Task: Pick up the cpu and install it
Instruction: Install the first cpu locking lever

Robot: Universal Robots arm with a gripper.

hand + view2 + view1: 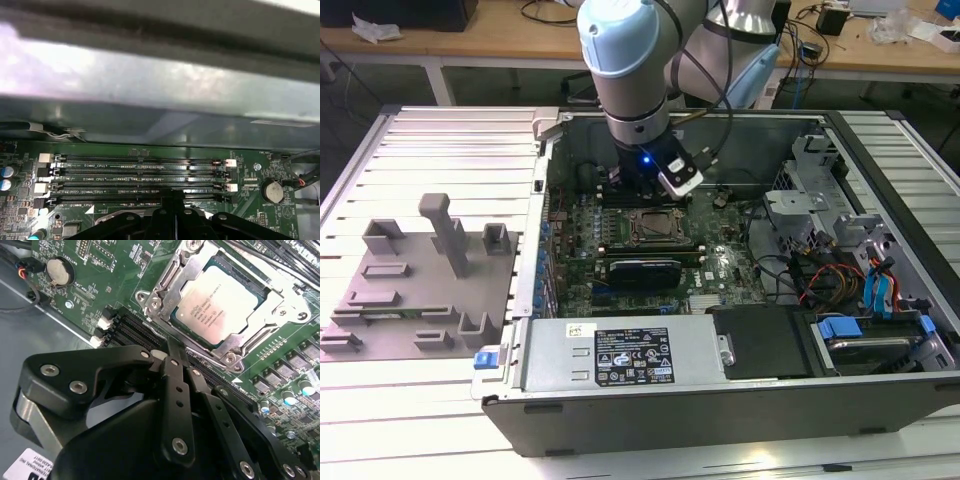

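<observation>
The cpu (217, 305), a square chip with a shiny silver-grey top, lies flat in the motherboard socket, with the metal socket frame (165, 285) around its edges. My gripper (172, 347) hangs just beside the socket, over the black memory slots (132, 332). Its black fingers are drawn together and hold nothing. In the exterior view the gripper (638, 192) is low inside the open computer case, just behind the socket (650, 228). In the first wrist view the gripper's tip (172, 197) points at the memory slots (140, 175).
A grey fixture plate (410, 290) with upright blocks lies on the slatted table at the exterior view's left. Inside the case are a power supply (620, 360) at the front, drive bays with cables (850, 280) at the right and a coin battery (59, 271). The case wall (160, 100) stands close behind the slots.
</observation>
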